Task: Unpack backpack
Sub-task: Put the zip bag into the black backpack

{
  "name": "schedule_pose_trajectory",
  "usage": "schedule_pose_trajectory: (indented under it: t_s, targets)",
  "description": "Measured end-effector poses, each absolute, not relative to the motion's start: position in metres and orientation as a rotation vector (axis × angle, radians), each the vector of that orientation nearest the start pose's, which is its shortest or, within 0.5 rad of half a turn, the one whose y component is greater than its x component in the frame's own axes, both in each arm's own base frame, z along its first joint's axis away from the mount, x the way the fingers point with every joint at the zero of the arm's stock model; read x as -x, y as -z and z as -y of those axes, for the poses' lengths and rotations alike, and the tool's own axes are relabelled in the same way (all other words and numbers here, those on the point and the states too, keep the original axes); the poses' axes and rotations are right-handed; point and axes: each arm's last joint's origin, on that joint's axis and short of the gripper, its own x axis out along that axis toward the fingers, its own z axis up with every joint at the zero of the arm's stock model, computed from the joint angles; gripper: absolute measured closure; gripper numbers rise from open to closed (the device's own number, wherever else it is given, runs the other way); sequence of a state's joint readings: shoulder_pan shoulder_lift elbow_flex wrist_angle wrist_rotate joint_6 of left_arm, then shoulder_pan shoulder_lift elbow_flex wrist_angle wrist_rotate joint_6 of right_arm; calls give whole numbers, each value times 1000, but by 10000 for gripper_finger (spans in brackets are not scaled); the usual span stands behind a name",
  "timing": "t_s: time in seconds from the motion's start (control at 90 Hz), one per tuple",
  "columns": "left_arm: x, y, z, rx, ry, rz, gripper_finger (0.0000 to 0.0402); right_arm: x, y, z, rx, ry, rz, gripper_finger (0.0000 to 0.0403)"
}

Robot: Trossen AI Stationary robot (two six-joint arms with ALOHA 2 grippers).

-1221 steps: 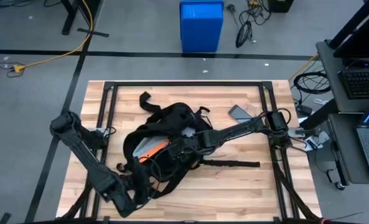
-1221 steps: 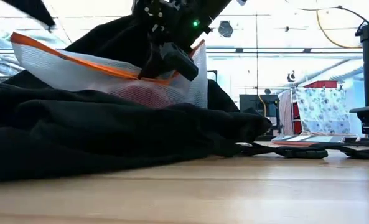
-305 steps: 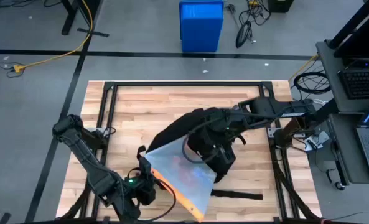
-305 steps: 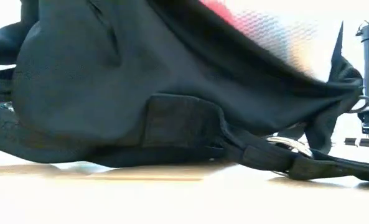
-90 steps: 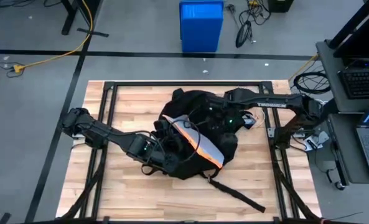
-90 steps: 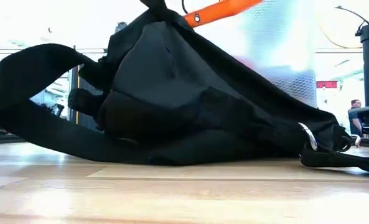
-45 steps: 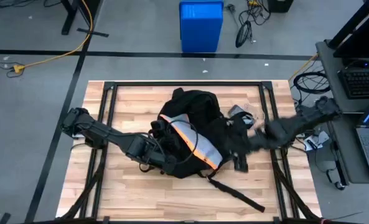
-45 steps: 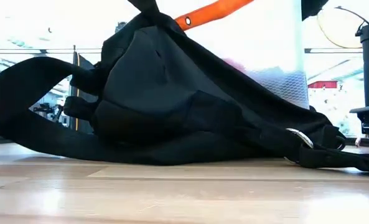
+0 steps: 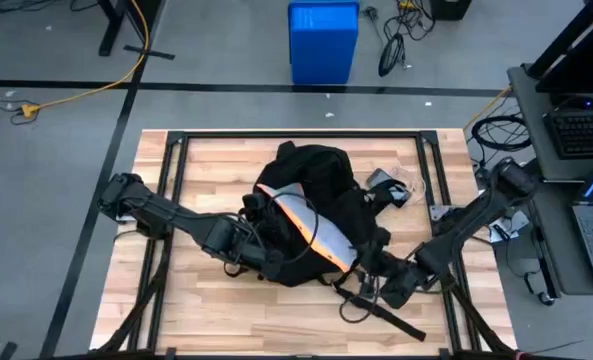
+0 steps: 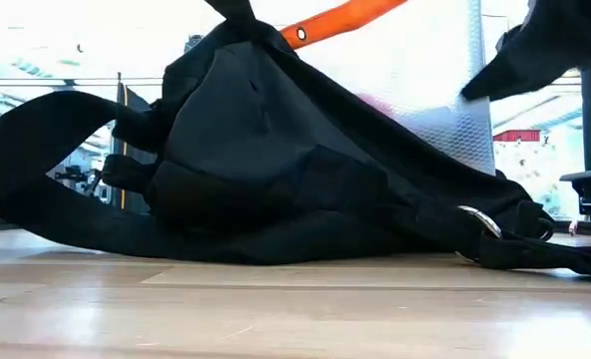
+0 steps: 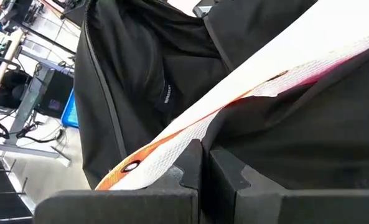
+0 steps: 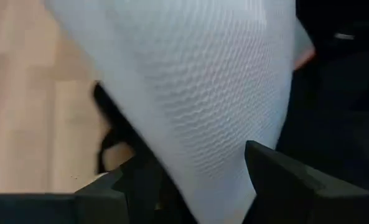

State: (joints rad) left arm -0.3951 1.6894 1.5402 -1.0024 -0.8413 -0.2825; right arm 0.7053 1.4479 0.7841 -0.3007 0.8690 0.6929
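Black backpack [image 9: 316, 215] mid-table — bare wood [image 9: 226, 315] all round.

Left arm is stretched low from the left edge toward centre, left hand [image 9: 266, 255] pinched closed, fingers [image 11: 187, 165] nearly touching. Right arm is angled down from the right edge, right hand [image 9: 391, 285] held spread apart near the front.

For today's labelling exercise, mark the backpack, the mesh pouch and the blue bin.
backpack [image 9: 316, 170], high view, black top fabric.
mesh pouch [image 9: 321, 238], high view, white mesh face.
blue bin [image 9: 323, 40], high view, its lid.
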Motion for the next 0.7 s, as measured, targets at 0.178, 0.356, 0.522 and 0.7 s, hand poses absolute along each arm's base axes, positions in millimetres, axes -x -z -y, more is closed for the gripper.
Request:
schedule_pose_trajectory:
  t_s: [0.178,0.356,0.522,0.7]
  targets:
    - [-320,-309,110,-413,-517,-866,402,-233,-168,-146,33,463,-628,197]
    - [-320,-309,111,-425,-494,-879,402,-245,-156,-136,70,528,-630,296]
    - [-319,-308,116,-470,-428,-904,402,-255,-172,-130,245,523,-605,386]
    - [-314,-308,129,-573,-327,-922,402,-273,-216,-112,354,523,-574,396]
